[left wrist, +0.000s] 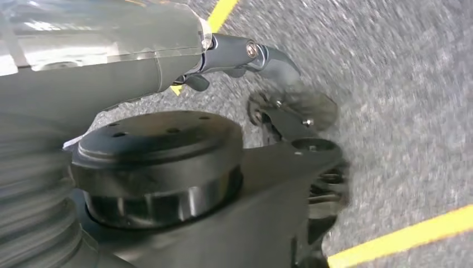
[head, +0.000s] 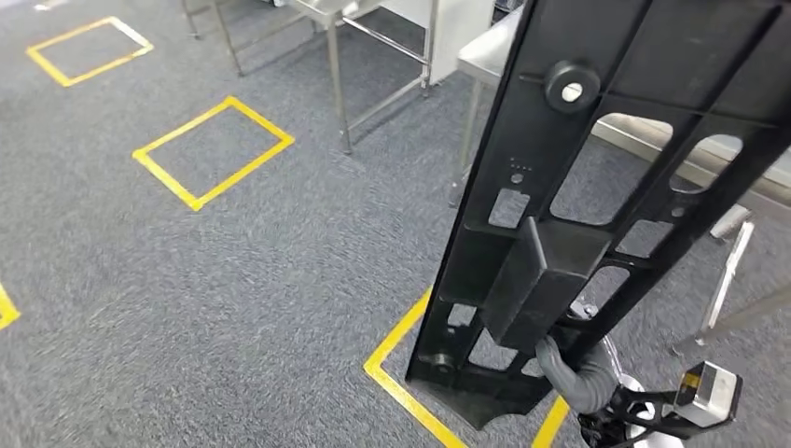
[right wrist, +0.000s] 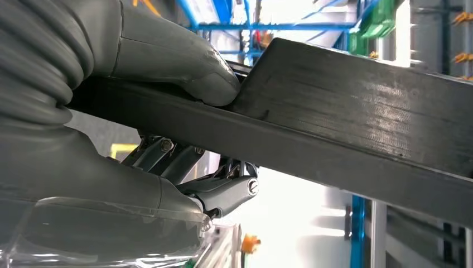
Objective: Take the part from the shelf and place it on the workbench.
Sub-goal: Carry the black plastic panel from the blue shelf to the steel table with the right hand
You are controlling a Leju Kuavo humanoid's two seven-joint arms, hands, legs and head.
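A long black plastic part (head: 541, 177) with cut-out windows and a boxy block on its face stands nearly upright on the right of the head view. My right hand (head: 576, 375) grips it at its lower end. In the right wrist view the grey thumb (right wrist: 184, 72) presses on one face of the part (right wrist: 362, 128) and the darker fingers (right wrist: 223, 190) wrap around the other side. My left hand (left wrist: 279, 106) hangs over the grey carpet with its fingers apart and nothing in them. The steel workbench (head: 487, 54) stands behind the part at the upper right.
Grey carpet carries yellow tape squares (head: 213, 151), (head: 90, 49), and one right below the part (head: 401, 373). A second steel table frame (head: 340, 56) stands at the top centre. Steel legs (head: 729, 275) rise at the right edge.
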